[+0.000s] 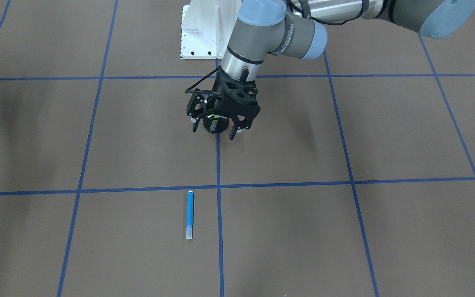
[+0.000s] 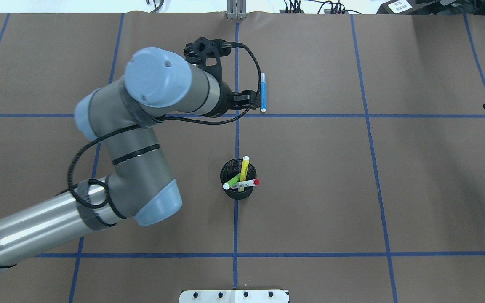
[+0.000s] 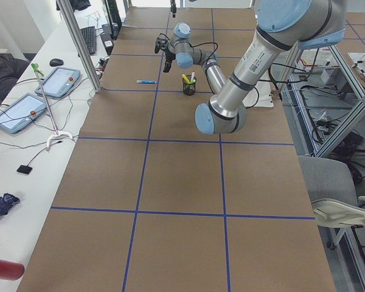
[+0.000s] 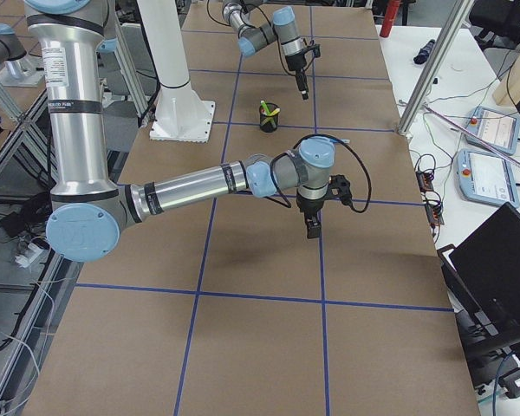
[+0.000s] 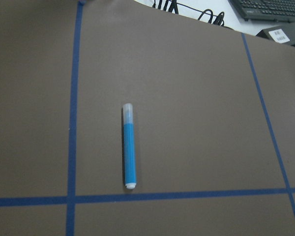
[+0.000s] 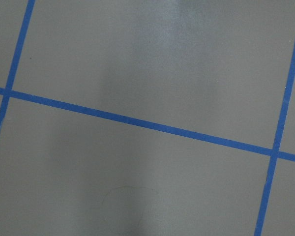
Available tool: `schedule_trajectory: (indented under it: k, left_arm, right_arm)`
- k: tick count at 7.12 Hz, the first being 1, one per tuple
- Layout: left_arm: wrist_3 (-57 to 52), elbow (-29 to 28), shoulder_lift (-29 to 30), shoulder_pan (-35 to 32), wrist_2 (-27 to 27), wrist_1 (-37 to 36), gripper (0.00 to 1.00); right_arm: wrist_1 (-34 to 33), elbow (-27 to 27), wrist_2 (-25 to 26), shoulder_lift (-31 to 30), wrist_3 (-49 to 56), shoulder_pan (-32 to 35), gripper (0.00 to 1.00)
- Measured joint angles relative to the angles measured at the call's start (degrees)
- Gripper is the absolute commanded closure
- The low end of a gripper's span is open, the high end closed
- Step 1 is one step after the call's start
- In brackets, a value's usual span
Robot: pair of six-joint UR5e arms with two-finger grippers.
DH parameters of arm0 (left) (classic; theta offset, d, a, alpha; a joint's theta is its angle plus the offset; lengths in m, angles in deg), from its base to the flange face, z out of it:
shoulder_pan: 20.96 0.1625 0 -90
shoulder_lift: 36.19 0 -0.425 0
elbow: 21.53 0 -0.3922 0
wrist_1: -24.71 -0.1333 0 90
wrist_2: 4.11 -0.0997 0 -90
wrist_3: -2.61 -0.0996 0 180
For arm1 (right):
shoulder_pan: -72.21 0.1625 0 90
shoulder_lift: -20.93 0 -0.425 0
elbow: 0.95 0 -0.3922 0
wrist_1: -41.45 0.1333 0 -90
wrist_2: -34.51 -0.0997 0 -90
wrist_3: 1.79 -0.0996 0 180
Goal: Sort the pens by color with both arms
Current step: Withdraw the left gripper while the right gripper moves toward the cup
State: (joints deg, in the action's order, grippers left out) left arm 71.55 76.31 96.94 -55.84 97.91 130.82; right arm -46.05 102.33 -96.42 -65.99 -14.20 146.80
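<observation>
Exterior front-facing, left pincer point(image 1: 216, 132) spread wide, empty, clear of blue pen point(image 1: 189, 214)

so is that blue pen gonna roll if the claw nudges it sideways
Likely yes: the blue pen looks round and slim and lies flat on the smooth table, so a sideways push would probably roll it. It looks like a stiff, light plastic tube, so it should lift without bending.
</observation>
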Motion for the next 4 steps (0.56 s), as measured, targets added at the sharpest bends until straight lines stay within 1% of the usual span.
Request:
schedule_trajectory:
  k: [1,2,3,4]
  left_arm:
    - [-4.25,5.46,-3.15,-2.56,3.62,-5.45,0.02]
    - [-10.23,9.95,-6.31,-5.22,5.92,-10.62,0.02]
    - [-16.39,13.62,-9.76,-7.40,7.04,-14.62,0.01]
    - [-20.90,16.36,-13.39,-9.28,8.30,-16.91,0.01]
  right_arm:
    - [0.03,0.62,-0.10,0.27,-1.61,-0.25,0.00]
    - [0.04,1.71,-0.16,0.74,-4.50,-1.11,0.00]
    - [0.05,3.26,-0.19,1.58,-9.23,-2.85,0.00]
    - [0.43,4.98,-0.19,2.94,-15.43,-5.49,0.00]
